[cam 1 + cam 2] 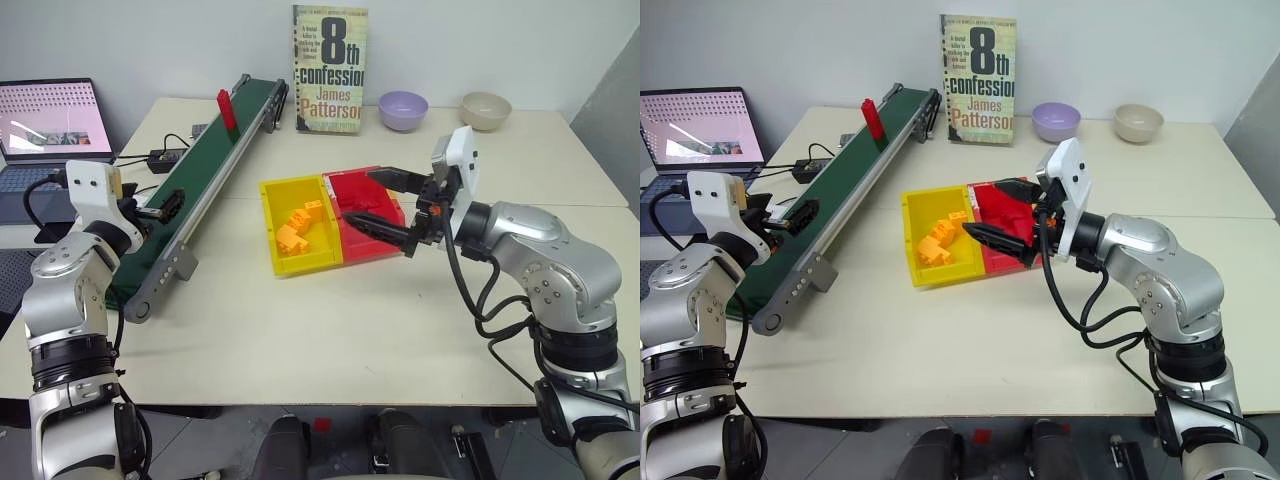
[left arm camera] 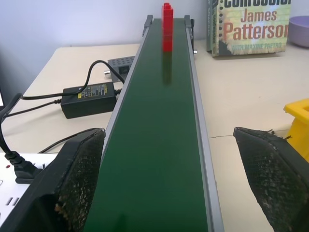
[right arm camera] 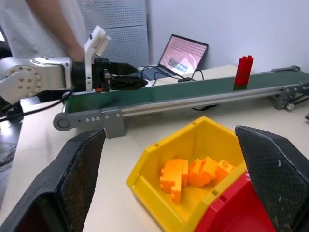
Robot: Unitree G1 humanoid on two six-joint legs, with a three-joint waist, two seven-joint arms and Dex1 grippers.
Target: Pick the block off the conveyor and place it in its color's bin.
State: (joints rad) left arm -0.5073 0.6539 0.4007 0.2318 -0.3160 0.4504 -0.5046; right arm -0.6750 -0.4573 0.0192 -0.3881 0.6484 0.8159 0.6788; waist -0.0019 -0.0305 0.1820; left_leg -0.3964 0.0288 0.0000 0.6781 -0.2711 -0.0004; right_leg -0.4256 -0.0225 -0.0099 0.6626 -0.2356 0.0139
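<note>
Beige surface (image 1: 330, 330) carrying green conveyor (image 1: 205, 185), red bin (image 1: 352, 187) joined to yellow tray (image 1: 285, 215). Left gripper (image 1: 160, 207) released over belt's near end; right gripper (image 1: 385, 205) released, empty, above bin. Red block (image 1: 226, 109) upright at belt's far end.

Left hand (image 1: 160, 205) open, level; right hand (image 1: 385, 203) open, empty.

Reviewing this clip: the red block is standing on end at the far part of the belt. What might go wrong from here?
The block stands upright on the conveyor, so a touch from the open left gripper waiting over the near end might tip it or knock it off the belt. The right gripper, open, hovers over the red bin, possibly obstructing the drop. The yellow bin adjoins it, so an offset release may land there.
</note>
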